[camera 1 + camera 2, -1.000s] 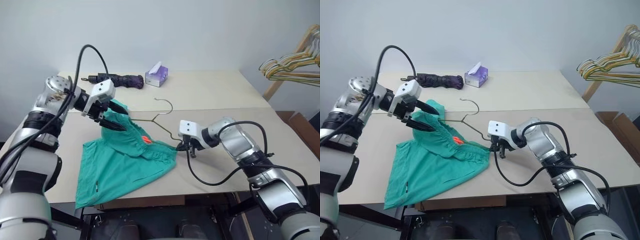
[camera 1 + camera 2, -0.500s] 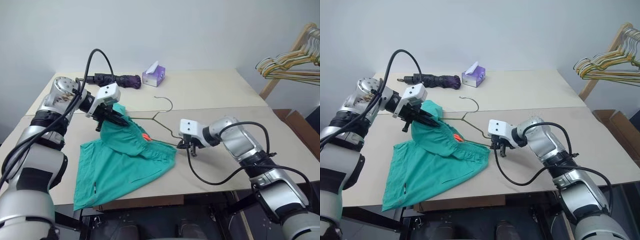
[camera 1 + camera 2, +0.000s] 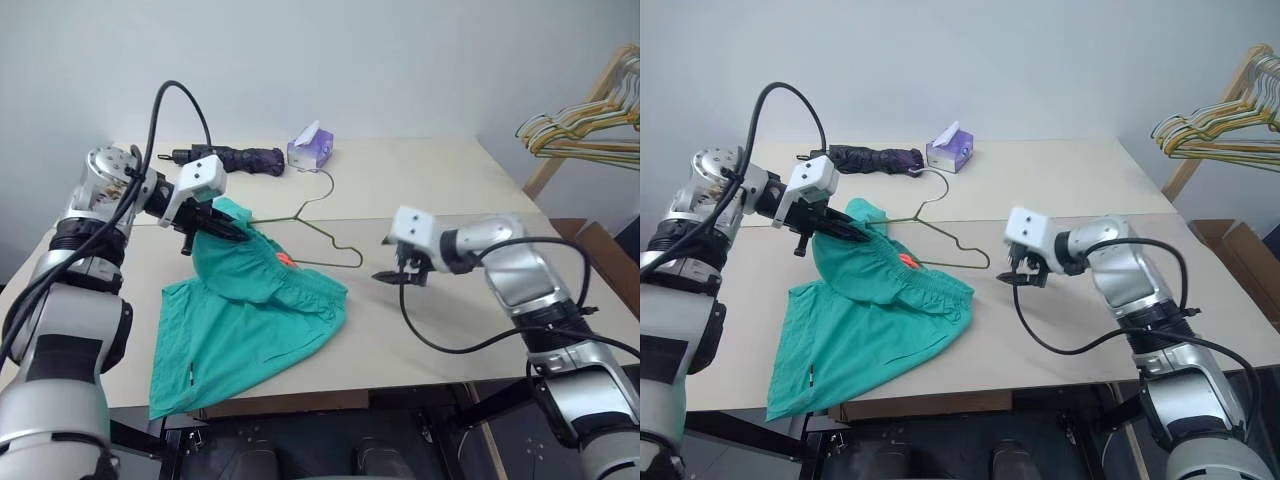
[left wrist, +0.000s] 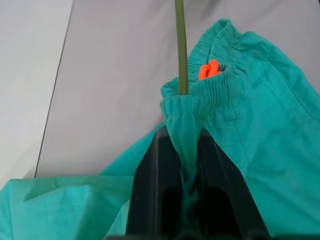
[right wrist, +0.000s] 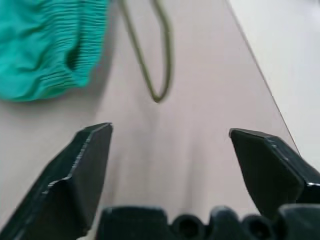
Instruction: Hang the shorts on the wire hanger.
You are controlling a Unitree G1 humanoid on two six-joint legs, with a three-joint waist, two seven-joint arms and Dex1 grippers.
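The teal-green shorts are soft matt cloth, puckered into fine ribs along the gathered elastic waistband, with a small bright orange tag of smooth material, while the thin olive-gold wire hanger looks like smooth metal wire with a dull finish. The beige surface is flat, smooth and matt. The left claw and right claw have fingers of black hard plastic with a slight sheen.
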